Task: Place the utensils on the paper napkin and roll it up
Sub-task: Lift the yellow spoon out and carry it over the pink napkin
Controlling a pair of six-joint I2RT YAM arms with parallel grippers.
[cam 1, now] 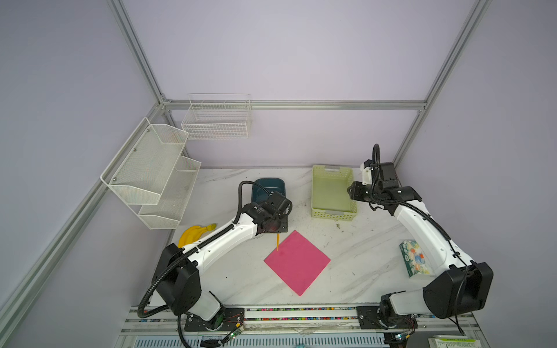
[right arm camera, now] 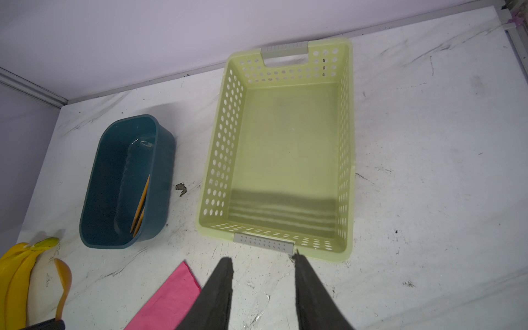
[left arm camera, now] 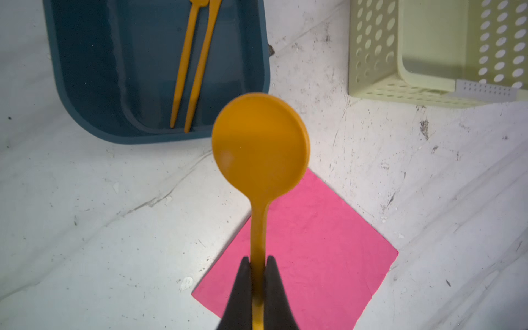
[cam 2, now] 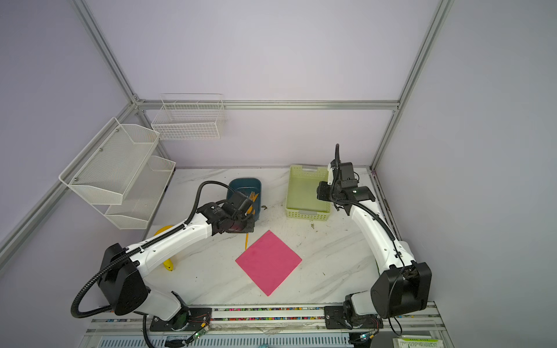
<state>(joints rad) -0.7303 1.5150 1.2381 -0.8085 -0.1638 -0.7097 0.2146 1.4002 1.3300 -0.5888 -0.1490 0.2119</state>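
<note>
At the far left of the counter (cam 1: 235,280) lies a yellow banana (cam 1: 193,233), no part of this job; beside it the left arm reaches forward, the left fingers (left arm camera: 243,288) pinching the handle of the orange spoon (left arm camera: 260,143), its round bowl held clear beyond their tips. In a top view the spoon's free end hangs at the napkin edge nearest the tub; whether it touches the paper cannot be told.

Just behind, the blue tub (left arm camera: 74,85) holds the other 2 utensils (left arm camera: 184,68) side by side; their heads are cut off in the left wrist view, so fork and knife cannot be told apart.

The pink paper napkin (cam 1: 297,262) lies flat and bare mid-counter, set cornerwise. Further right stands an empty green basket (cam 1: 333,214); the right fingers (right arm camera: 220,294) hover before it, spread and holding nothing; a patterned tissue packet (cam 1: 414,259) lies at the far right.

This looks like placement 1 of 3, with 0 utensils down. The next move calls for carrying the spoon further over the sheet, lowering it until it lies flat, then parting the fingers gently so the thin paper is not dragged; 2 more trips to the tub should come before any rolling.
</note>
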